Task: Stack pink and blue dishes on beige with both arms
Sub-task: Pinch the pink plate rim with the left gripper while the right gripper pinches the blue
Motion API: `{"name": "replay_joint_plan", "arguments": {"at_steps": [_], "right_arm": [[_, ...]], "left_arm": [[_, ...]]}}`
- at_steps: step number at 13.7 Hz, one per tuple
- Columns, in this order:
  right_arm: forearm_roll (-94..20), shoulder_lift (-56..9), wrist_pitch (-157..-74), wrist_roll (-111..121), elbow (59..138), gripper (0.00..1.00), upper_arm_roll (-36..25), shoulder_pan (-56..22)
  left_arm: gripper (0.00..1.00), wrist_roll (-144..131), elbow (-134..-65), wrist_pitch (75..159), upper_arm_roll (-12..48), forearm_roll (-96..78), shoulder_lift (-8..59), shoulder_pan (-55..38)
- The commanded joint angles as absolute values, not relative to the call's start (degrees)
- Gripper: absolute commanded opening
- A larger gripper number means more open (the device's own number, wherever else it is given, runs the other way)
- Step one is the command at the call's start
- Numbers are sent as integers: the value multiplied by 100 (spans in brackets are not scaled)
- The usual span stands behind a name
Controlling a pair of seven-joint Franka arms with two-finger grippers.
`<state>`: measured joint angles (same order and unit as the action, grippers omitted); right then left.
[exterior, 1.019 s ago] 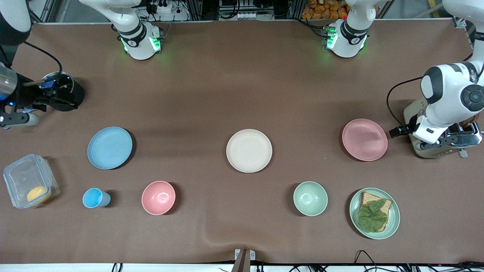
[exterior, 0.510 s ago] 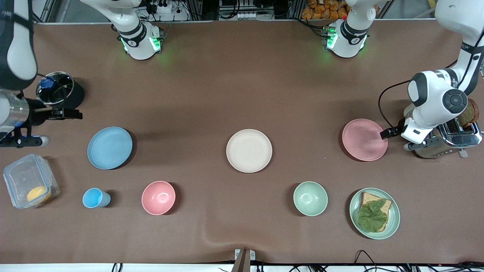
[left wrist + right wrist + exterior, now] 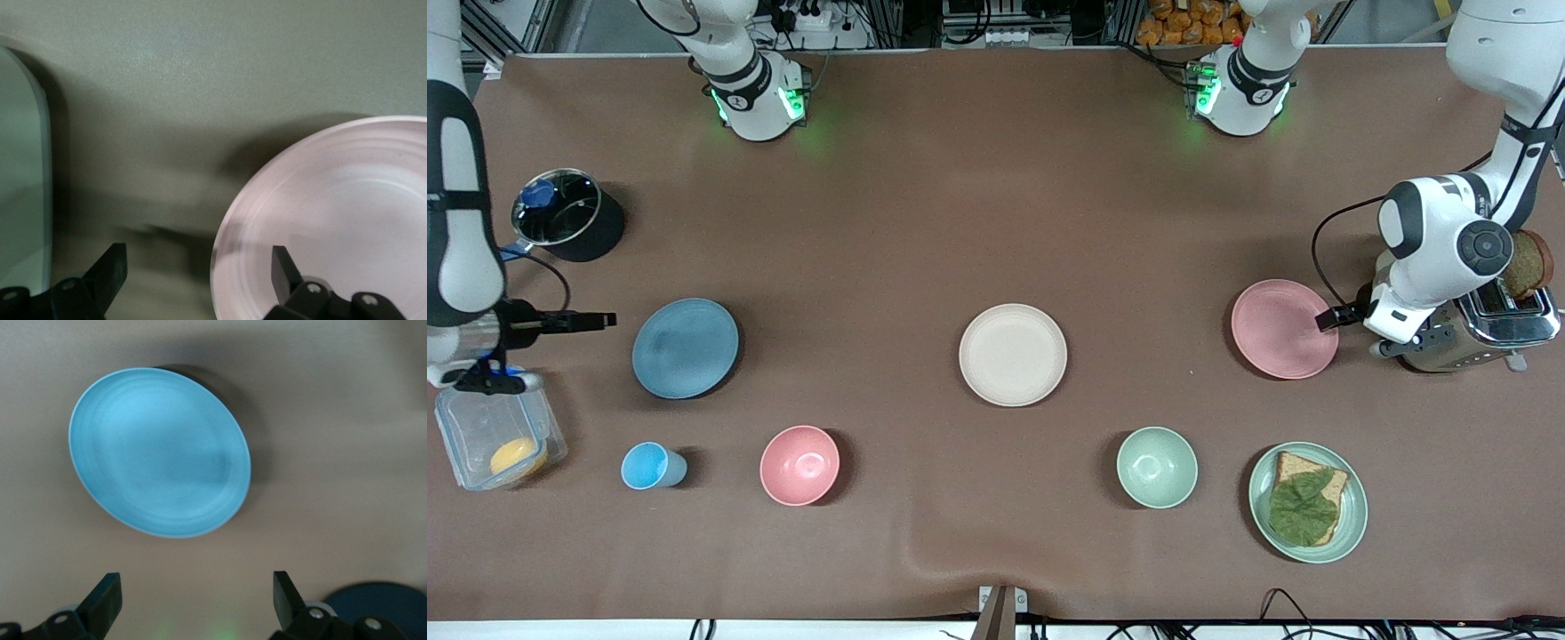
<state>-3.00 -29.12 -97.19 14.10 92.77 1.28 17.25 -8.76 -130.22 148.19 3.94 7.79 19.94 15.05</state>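
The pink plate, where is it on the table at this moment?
In the front view, the pink plate lies flat toward the left arm's end of the table, beside the toaster and farther from the camera than the green plate with bread; the open left gripper is at its rim.

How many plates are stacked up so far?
None yet. The beige plate sits bare. The left hand is open, straddling the pink plate rim. The right hand is open, near the blue plate but short of it. Both plates still need grabbing, carrying and stacking.
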Motion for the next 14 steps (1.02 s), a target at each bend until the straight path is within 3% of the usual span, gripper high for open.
{"name": "replay_joint_plan", "arguments": {"at_steps": [1, 7, 9, 11, 12, 13, 14], "right_arm": [[-334, -2786, -10483, 1424, 9869, 100, 158, 1740], [-325, -3770, -11697, 1406, 9896, 100, 158, 1871], [-343, -3788, -11672, 1397, 9905, 100, 158, 1881], [-378, -3806, -11654, 1389, 9923, 100, 158, 1881], [-395, -3832, -11663, 1389, 9914, 85, 167, 1890], [-404, -3841, -11672, 1363, 9914, 39, 158, 1890], [-413, -3858, -11672, 1345, 9914, 18, 167, 1898]], "left_arm": [[78, -905, -13025, 14959, 439, 791, 2056, 1556], [59, -905, -13025, 15029, 448, 791, 2153, 1556], [44, -905, -13025, 15029, 448, 791, 2162, 1556], [19, -905, -13025, 15029, 448, 791, 2162, 1556], [11, -905, -13025, 15029, 448, 791, 2162, 1556], [8, -905, -13017, 15029, 448, 791, 2162, 1556], [4, -905, -13025, 15029, 448, 791, 2162, 1556]]}}
